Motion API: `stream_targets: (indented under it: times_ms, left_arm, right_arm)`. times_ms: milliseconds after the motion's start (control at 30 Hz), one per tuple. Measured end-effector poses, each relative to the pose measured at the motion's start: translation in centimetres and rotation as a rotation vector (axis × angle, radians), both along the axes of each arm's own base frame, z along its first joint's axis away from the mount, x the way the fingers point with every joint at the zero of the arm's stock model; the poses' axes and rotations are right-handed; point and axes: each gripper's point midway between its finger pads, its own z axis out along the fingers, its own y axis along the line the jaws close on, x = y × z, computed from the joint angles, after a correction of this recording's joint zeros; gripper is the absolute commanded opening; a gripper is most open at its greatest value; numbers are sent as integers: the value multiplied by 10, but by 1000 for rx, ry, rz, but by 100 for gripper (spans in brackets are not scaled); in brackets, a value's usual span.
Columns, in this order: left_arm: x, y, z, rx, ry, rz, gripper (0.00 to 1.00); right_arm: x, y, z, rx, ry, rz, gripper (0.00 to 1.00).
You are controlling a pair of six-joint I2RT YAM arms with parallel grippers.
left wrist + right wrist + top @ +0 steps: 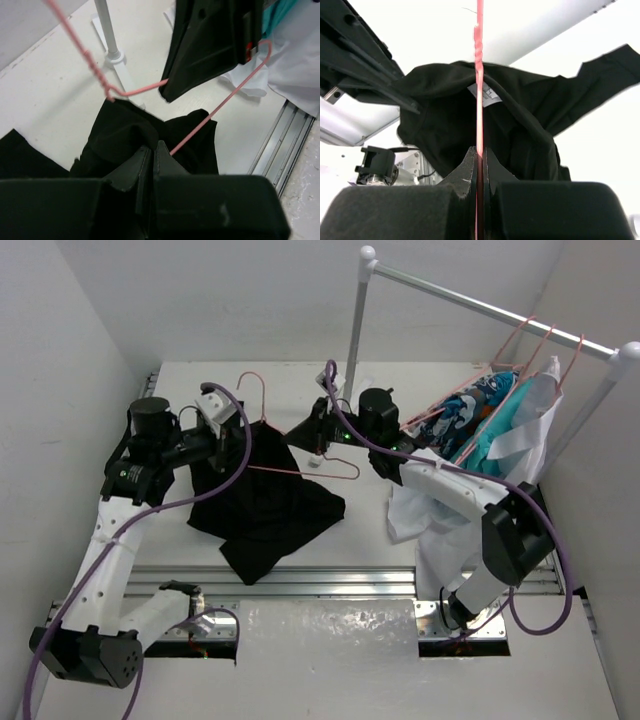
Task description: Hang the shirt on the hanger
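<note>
The black shirt [268,508] hangs partly lifted, its lower part heaped on the white table [180,380]. My left gripper [240,447] is shut on a fold of its cloth near the neck [125,135]. The pink hanger [340,468] is held above the table with its hook [252,380] pointing to the far left. One end of it lies under the shirt's neck, where the white label [485,95] shows. My right gripper [314,436] is shut on the hanger's wire [480,100]. The other hanger arm [220,107] sticks out bare of the cloth.
A white clothes rail post [355,330] stands just behind my right gripper, its foot [116,59] on the table. Patterned, teal and white garments [480,425] hang on pink hangers at the right. A metal track [330,580] runs along the near edge.
</note>
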Motion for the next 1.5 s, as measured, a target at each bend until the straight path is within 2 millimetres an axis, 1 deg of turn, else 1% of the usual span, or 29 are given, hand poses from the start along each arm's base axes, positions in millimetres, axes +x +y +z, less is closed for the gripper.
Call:
stream_targets:
  times_ms: [100,167,200,233,267,300,333,367,433,500,567,633,700,733,767,800,833,867,900,933,967,1000,1033,1100,1133,1167,1233,1367,1500]
  left_arm:
    - [0,-7,4,10,-15,-9,0]
    - [6,-5,2,29,-20,19,16]
    - [9,-2,0,41,-22,35,26]
    - [14,0,-4,54,-22,53,43]
    - [17,3,-9,68,-20,67,50]
    - [21,5,-17,82,-6,80,55]
    - [24,7,-26,97,9,91,62]
    - [26,10,-33,112,20,102,66]
    - [27,14,-51,140,57,118,70]
    - [27,20,-59,171,68,138,72]
    - [28,26,-56,196,44,166,72]
    - [29,37,-50,216,12,215,69]
    - [32,53,-42,236,-22,273,68]
    - [34,67,-40,240,-32,309,68]
    - [38,83,-38,243,-37,350,68]
    - [42,109,-39,257,-38,413,68]
    - [46,135,-44,276,-28,462,67]
    - [48,153,-49,296,-20,492,67]
    - [52,169,-57,323,-16,511,67]
    - [56,177,-69,346,-9,500,68]
    - [58,177,-86,365,-1,466,69]
    - [56,173,-107,378,14,417,70]
    - [50,168,-125,381,39,378,71]
    - [34,153,-166,374,88,276,74]
    - [28,148,-177,370,100,241,74]
    - [24,141,-186,365,102,200,75]
    - [22,133,-195,366,83,145,75]
    - [36,124,-206,386,33,86,76]
    - [49,115,-223,394,22,36,76]
  right_arm:
    - [-1,4,-2,18,-13,28,0]
    - [-2,4,-9,19,-19,35,0]
    - [-4,3,-15,14,-17,37,0]
    - [-6,2,-22,6,-14,40,0]
    - [-7,1,-29,-3,-7,43,0]
    - [-9,0,-37,-14,1,48,0]
    - [-9,0,-44,-24,9,52,0]
    - [-8,1,-50,-33,14,55,0]
    - [-5,3,-63,-46,24,63,0]
    - [-4,4,-77,-64,38,74,0]
    - [-2,5,-90,-82,52,81,0]
    - [0,6,-102,-99,67,87,0]
    - [3,7,-112,-111,80,92,0]
    - [5,7,-115,-114,85,94,0]
    - [6,8,-119,-117,91,97,0]
    - [9,9,-123,-121,96,98,0]
    - [11,9,-126,-123,101,99,0]
    - [12,9,-128,-125,105,99,0]
    - [14,9,-129,-125,106,98,0]
    - [15,9,-129,-123,105,100,0]
    - [16,10,-129,-122,104,103,0]
    - [16,10,-128,-120,103,106,0]
    - [17,10,-128,-119,102,105,0]
    - [18,9,-127,-118,101,106,0]
    - [18,9,-128,-118,102,106,0]
    - [17,9,-127,-117,101,108,0]
    - [17,9,-126,-114,97,111,0]
    - [15,10,-123,-104,87,127,0]
    - [14,11,-122,-98,80,138,0]
